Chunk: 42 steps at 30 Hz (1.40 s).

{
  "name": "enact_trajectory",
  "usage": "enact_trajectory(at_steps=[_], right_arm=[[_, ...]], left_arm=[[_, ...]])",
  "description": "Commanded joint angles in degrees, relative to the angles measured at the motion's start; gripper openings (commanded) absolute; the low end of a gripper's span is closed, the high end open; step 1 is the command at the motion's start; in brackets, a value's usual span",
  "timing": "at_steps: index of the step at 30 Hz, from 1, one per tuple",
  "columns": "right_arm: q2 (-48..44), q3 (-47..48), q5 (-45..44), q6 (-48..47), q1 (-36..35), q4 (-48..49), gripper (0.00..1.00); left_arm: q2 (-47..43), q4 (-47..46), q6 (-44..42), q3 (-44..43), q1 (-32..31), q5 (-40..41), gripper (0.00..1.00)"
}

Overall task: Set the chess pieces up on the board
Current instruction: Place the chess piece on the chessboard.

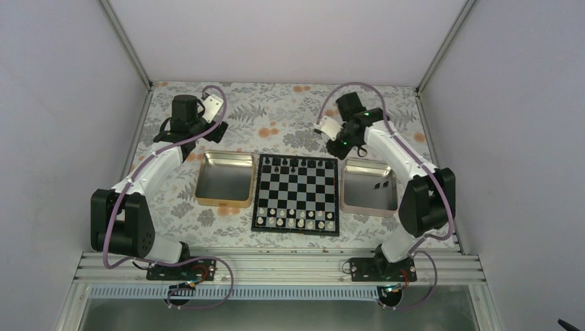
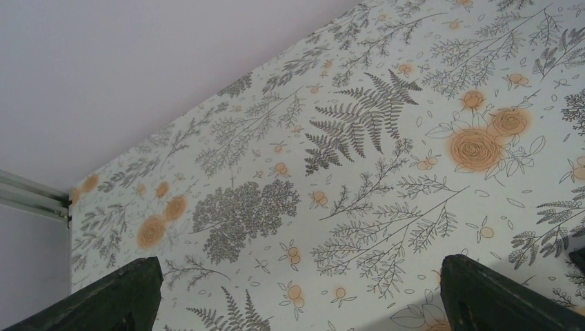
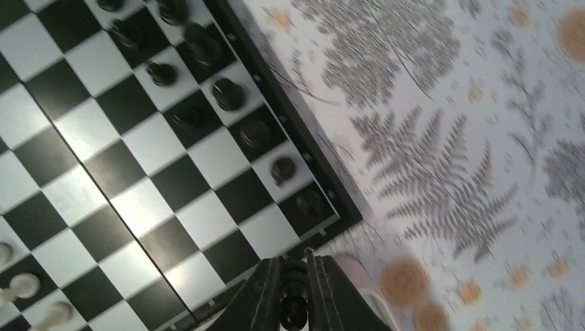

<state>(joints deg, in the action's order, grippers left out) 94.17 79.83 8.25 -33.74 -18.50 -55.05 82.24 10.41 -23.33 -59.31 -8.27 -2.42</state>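
Right gripper [image 3: 293, 261] is pinching one black chess piece [image 3: 293, 308] between nearly touching fingers, just off the board's far right corner. Left gripper [image 2: 298, 265] is hanging with its fingers [image 2: 117, 296] spread wide, holding nothing. Left arm [image 1: 148, 179] and right arm [image 1: 414, 172] are standing at the near rail. One board [image 1: 296, 194], black and pale squares in a black border, is lying mid-table between two trays: a gold tray [image 1: 224, 179] on its left and a silver tray [image 1: 362, 193] on its right, where two small dark pieces [image 1: 381, 185] are sitting. White pieces [image 1: 296, 219] are filling its two near rows. Roughly ten black chess pieces [image 3: 227, 93] are standing along its far rows; the exact count is unclear. Floral cloth [image 1: 276, 117] is covering the table, and plain pale walls [image 1: 276, 34] are enclosing it.
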Motion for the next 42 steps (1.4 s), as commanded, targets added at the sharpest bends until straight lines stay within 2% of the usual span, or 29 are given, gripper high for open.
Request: enact_trajectory(at_steps=[1, 8, 19, 42], right_arm=[[4.8, 2.4, 1.1, 2.8, -4.6, -1.2, 0.13], [10.0, 2.2, 2.7, 2.8, -10.2, 1.4, 0.13], [15.9, 2.7, 3.3, 1.8, -11.6, 3.4, 0.14], [14.5, 0.8, 1.9, 1.6, -11.8, 2.4, 0.21]], left_arm=[[-1.3, -0.5, 0.0, 0.0, -0.2, -0.3, 1.00], [-1.3, -0.6, 0.0, 0.0, -0.3, -0.4, 1.00], [-1.8, -0.4, 0.1, 0.3, -0.3, -0.6, 1.00], [-1.8, -0.5, 0.0, 0.5, -0.3, -0.8, 1.00]])
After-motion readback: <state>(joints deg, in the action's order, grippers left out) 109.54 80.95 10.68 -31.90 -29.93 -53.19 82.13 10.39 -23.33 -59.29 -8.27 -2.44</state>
